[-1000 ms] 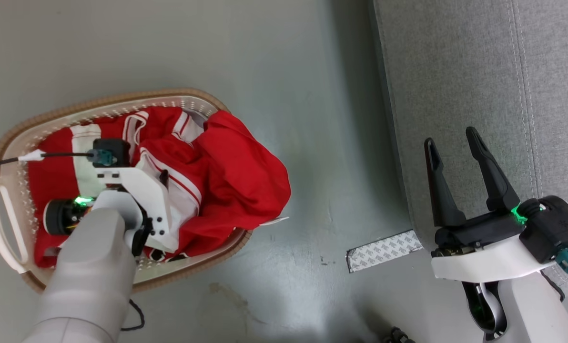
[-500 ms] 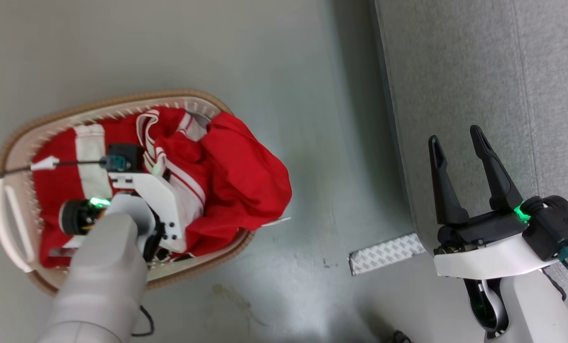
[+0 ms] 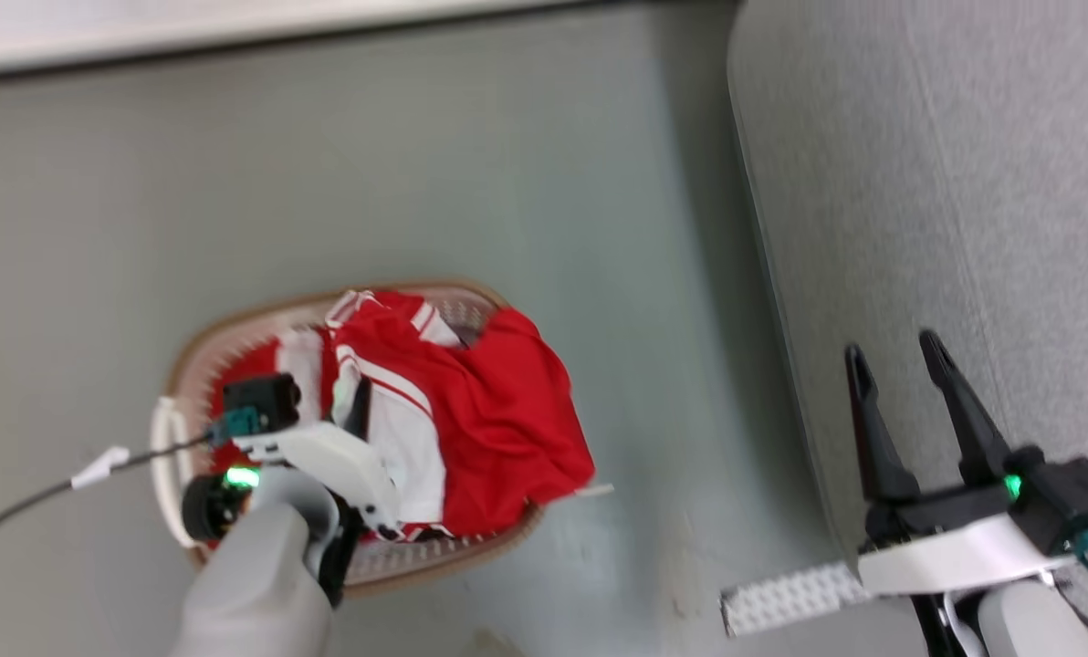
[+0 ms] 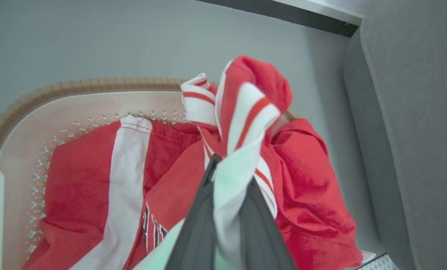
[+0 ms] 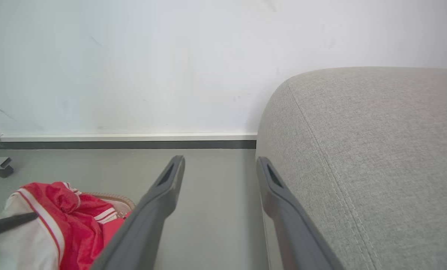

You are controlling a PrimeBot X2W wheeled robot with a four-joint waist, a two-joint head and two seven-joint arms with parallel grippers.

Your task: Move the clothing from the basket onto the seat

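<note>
Clothing (image 3: 489, 429) of soft, creased red fabric with white panels and thin stripes lies heaped in the basket (image 3: 234, 324), a cream perforated plastic tub with rounded corners and a brown woven-look rim, standing on the smooth grey-green floor (image 3: 416, 182). One red garment droops over the rim on the side toward the seat (image 3: 964, 182), whose light grey woven upholstery curves down in a rounded edge well apart from the basket. The left gripper (image 4: 229, 176) is clamped on a twisted fold of white cloth with red stripes; in the left wrist view its dark fingers (image 4: 193, 232) press the fold from both sides, and the bunched end stands up above the heap. The right gripper (image 3: 893, 347) hangs at the seat's edge with its long tapered fingers spread and nothing between them. A pale patterned strip (image 3: 786, 598) lies flat on the floor by the seat's base. Compared with a second ago the head camera has moved, so the basket looks smaller and a pale wall base (image 3: 234, 36) now crosses the top; the left fingers, then apart over the pile, have closed, and the striped fold is gathered up where it lay flatter
</note>
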